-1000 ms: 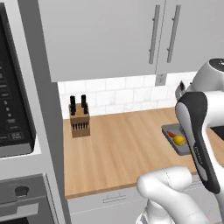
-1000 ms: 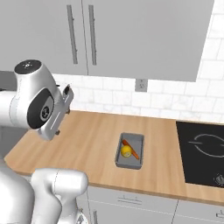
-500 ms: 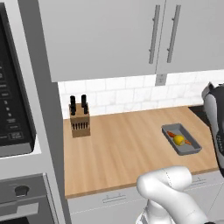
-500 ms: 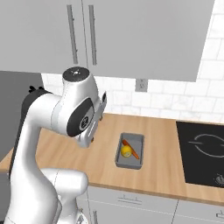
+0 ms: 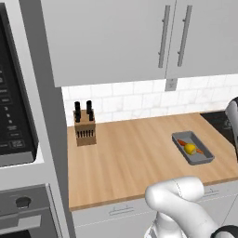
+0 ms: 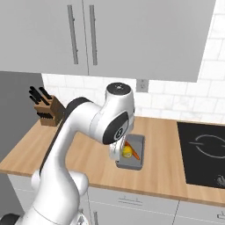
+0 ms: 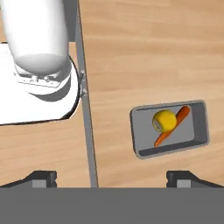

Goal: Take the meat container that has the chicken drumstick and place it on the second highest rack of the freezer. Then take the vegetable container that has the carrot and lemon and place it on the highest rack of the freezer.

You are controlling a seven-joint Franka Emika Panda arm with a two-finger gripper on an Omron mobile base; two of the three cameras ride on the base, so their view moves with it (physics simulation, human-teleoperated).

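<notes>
Knife block point(image 5: 85, 128): stands upright on the bench point(image 5: 130, 153) well to the left of the vegetable container, near the tiled wall, out of the working path
Vegetable container point(image 5: 192, 148): the dark-grey tray rests flat on the bench, about midway between its front edge and the tiled wall, untouched; its open top leaves both long walls free for a pinch from above
Lemon point(image 7: 164, 120): sits in the middle of the vegetable container, touching the carrot
Carrot point(image 7: 172, 126): lies slantwise across the vegetable container beside the lemon, corner to corner, probably because it is about as long as the tray is wide
End effector point(image 7: 112, 177): jaws spread fully, holding nothing; it hangs above the bench looking down, with the vegetable container off to one side of its centre line
Stage: judged to be the approach to the vegetable container, ahead of the carry to the freezer's highest rack
Cooktop point(image 6: 206, 151): black, set into the bench to the right of the vegetable container, well apart
</notes>
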